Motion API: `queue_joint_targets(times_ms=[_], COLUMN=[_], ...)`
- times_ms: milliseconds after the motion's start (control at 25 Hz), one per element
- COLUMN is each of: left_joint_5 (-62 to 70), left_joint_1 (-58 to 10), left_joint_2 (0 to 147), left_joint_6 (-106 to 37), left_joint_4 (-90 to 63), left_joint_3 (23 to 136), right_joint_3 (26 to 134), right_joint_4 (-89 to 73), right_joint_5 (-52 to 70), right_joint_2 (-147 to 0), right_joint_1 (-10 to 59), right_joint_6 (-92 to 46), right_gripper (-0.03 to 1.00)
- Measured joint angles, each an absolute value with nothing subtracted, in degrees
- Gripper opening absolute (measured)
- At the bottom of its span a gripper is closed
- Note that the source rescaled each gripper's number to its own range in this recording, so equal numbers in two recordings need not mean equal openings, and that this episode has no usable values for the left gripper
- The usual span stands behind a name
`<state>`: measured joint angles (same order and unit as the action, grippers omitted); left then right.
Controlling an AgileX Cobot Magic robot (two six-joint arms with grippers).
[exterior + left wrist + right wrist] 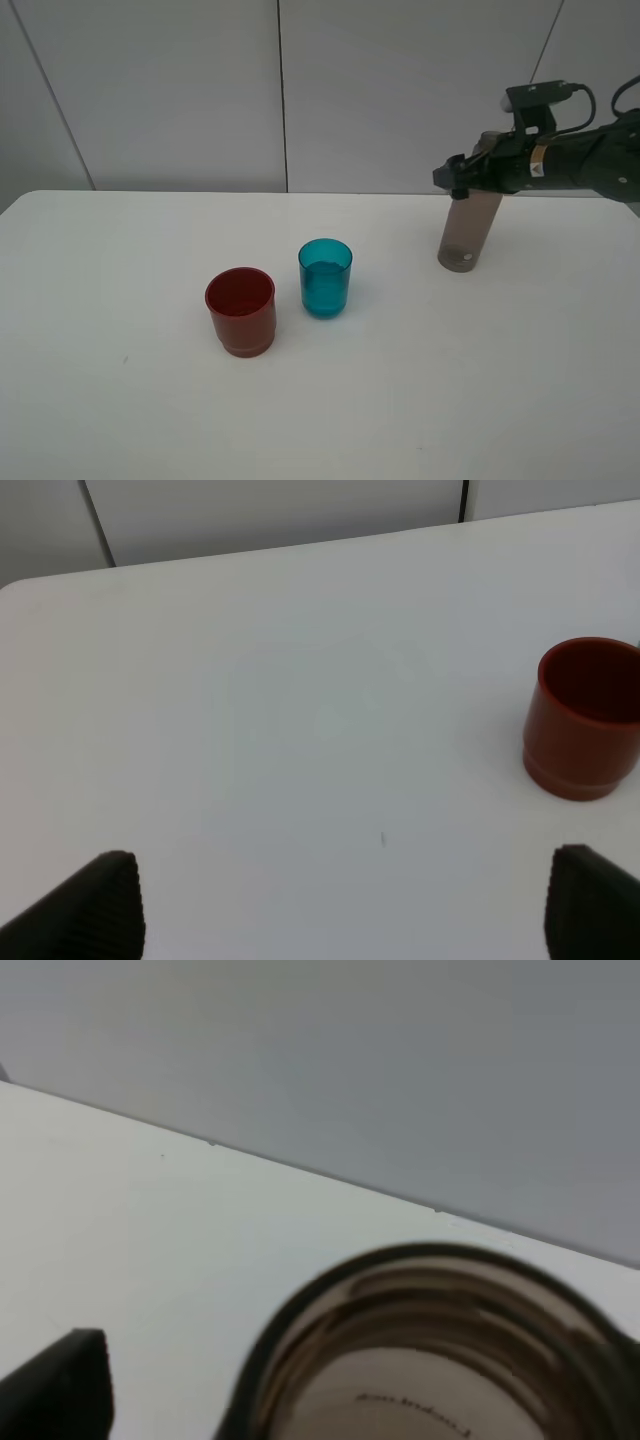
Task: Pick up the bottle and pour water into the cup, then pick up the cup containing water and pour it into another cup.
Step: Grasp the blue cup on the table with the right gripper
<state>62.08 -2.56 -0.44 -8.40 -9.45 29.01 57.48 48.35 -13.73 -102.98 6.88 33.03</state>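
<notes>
The smoky grey-brown bottle (470, 235) stands upright on the white table (450, 400) at the right. My right gripper (468, 178) is around its upper part. In the right wrist view the bottle (440, 1360) fills the near field, and one black finger (60, 1385) stands apart from it, so the jaws are open. The teal cup (325, 278), with water in it, stands mid-table. The red cup (241, 310) stands just left of it and looks empty. My left gripper (340, 905) is open wide over bare table, with the red cup (585, 720) off to one side.
A grey panelled wall (280, 90) runs behind the table's far edge. The left arm is outside the exterior high view. Nothing else stands on the table.
</notes>
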Motion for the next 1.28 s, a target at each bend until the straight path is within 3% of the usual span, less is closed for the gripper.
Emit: queue_joint_targets(times_ms=[280,480,920,1280], left_joint_5=[62.1,62.1,62.1,62.1], left_joint_1=[-2.6,-2.6,-2.6,-2.6], left_joint_2=[-0.4,-0.4,-0.4,-0.4], left_joint_6=[-8.4,-8.4,-8.4,-8.4], left_joint_4=[-9.4,-9.4,-9.4,-9.4], left_joint_3=[29.0,29.0,29.0,29.0], right_joint_3=[57.5,55.3,41.0,34.8], right_joint_4=[49.3,49.4,44.7,43.6], right_joint_5=[-6.7,-9.2,-12.8,-0.6], right_joint_2=[-98.9,-93.9,-77.8,-70.7], right_joint_1=[6.9,7.0,8.1,21.8], right_joint_6=[33.0,33.0,33.1,33.2], right_gripper=[0.91,0.91,0.91,0.91])
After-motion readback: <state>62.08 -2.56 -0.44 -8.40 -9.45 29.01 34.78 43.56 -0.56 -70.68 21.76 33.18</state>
